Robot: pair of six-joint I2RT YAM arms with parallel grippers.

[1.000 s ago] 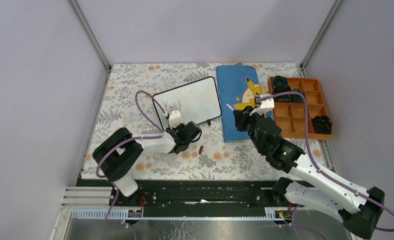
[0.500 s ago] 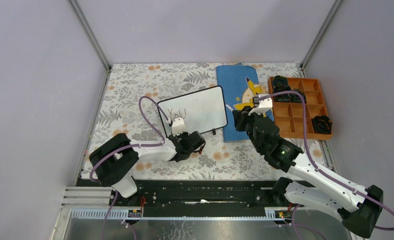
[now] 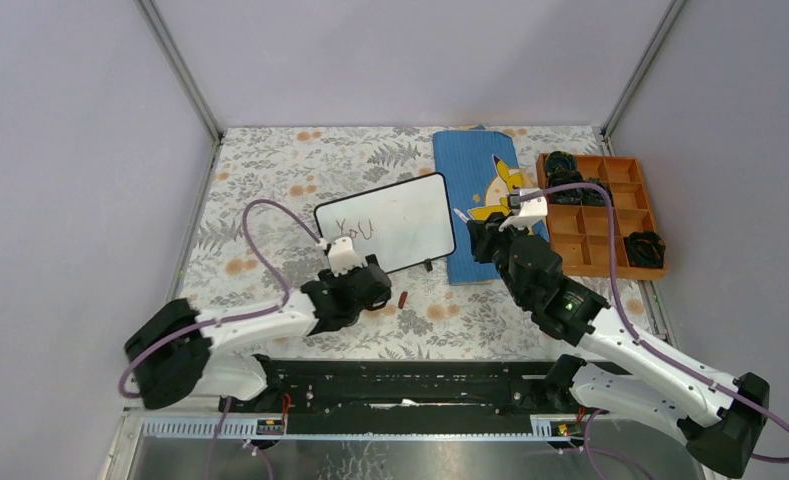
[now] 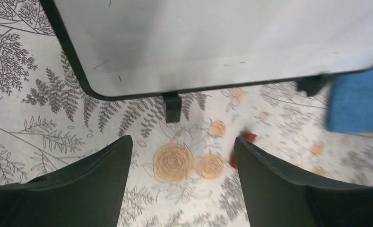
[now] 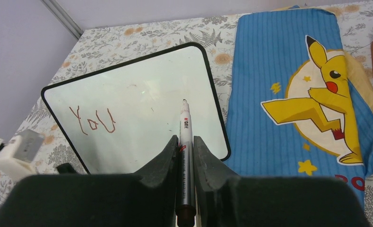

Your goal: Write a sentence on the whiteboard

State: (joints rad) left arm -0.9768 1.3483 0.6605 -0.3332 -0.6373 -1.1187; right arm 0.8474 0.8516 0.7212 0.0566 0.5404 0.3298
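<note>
Likely light, stiff and prone to skid, the whiteboard (image 3: 390, 222) lies just ahead of the spread-fingered left gripper (image 4: 182, 156), best pinned at its near rim, while the right gripper (image 5: 184, 144) clamps a marker (image 5: 185, 127)

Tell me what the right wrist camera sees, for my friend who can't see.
The right tool grips a marker, its tip pointing toward a whiteboard with "You" written in red. A blue cloth with a yellow cartoon figure lies to the board's right.

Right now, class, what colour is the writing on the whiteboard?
Red-brown. The writing on the whiteboard shows best in the right wrist view.
</note>
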